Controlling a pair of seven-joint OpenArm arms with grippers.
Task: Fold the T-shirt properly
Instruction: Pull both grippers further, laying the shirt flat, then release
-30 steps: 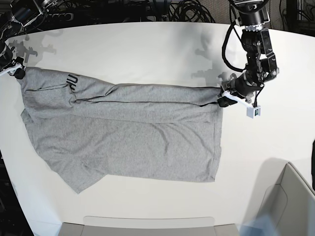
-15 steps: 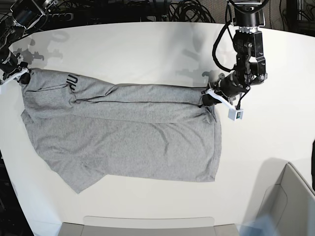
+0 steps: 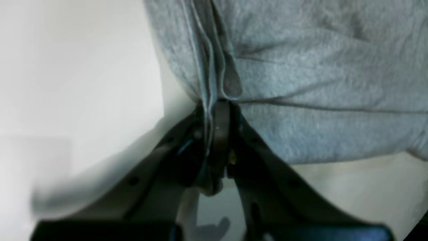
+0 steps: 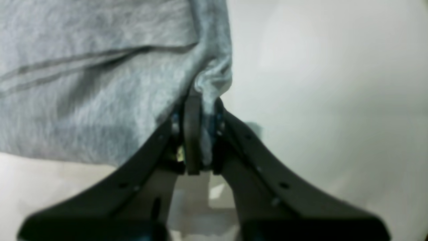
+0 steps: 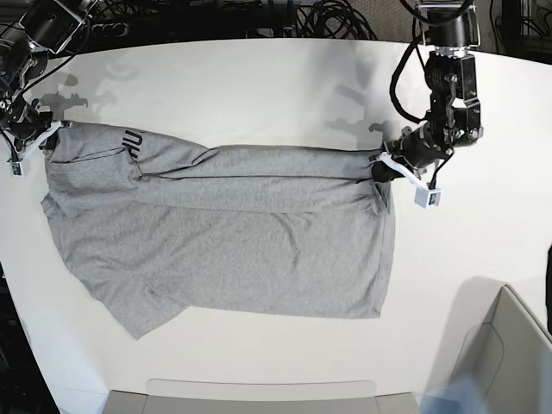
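The grey T-shirt lay spread across the middle of the white table, its far edge folded into a long ridge. The left gripper was clamped on a bunched fabric corner at the right end of that ridge. The right gripper pinched the opposite corner near the table's left edge.

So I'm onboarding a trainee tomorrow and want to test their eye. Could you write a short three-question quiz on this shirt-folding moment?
1. True or false: both pincers grip the T-shirt.
2. The left pincer holds the shirt at which end in the base view? A) left B) right C) near edge
3. Fill in: the black lettering shows near the ___ pincer.

Key: 1 true; 2 B; 3 right.
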